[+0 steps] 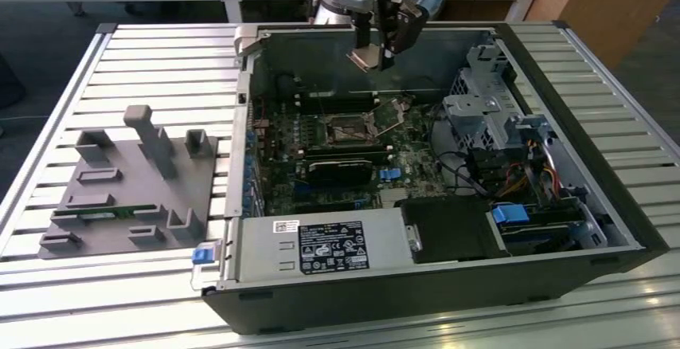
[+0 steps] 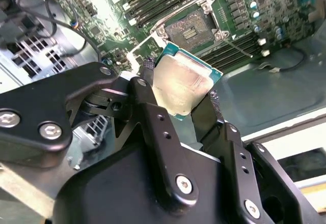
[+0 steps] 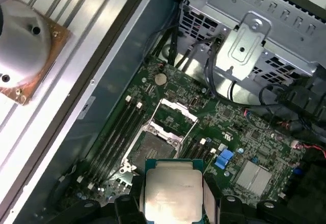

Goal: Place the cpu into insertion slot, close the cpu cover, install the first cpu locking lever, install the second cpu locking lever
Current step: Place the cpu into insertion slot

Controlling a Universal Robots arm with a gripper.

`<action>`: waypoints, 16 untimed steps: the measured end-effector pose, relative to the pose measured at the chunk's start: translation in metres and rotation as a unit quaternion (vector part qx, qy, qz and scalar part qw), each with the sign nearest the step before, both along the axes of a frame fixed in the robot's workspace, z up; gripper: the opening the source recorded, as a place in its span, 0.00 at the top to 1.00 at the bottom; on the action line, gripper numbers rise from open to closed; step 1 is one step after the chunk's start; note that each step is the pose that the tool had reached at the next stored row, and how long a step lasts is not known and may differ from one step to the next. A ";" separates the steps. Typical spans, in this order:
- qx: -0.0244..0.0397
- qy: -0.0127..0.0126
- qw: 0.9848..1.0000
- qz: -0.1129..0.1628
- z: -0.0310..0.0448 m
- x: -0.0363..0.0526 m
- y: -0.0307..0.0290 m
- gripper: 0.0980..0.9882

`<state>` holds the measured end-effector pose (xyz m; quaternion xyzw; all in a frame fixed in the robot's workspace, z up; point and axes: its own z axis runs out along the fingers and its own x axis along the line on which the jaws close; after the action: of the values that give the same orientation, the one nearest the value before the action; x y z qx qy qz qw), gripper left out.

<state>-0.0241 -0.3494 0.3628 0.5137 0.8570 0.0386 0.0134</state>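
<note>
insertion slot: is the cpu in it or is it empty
Empty. The insertion slot shows its bare dark centre, and the cpu is held in the jaws of the gripper, clear of it.

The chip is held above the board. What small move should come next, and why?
Probably lower the claw toward the insertion slot: it grips the cpu well above the board, and the slot lies bare with the cpu cover swung open.
</note>
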 end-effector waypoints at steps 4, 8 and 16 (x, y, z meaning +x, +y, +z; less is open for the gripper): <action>0.000 0.000 1.000 -0.024 -0.0008 0.0000 0.0000 0.50; 0.000 0.000 1.000 -0.031 -0.0013 0.0000 0.0001 0.50; 0.000 0.001 0.999 -0.032 -0.0032 -0.0001 0.0000 0.50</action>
<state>-0.0242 -0.3493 0.3596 0.5408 0.8402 0.0376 0.0140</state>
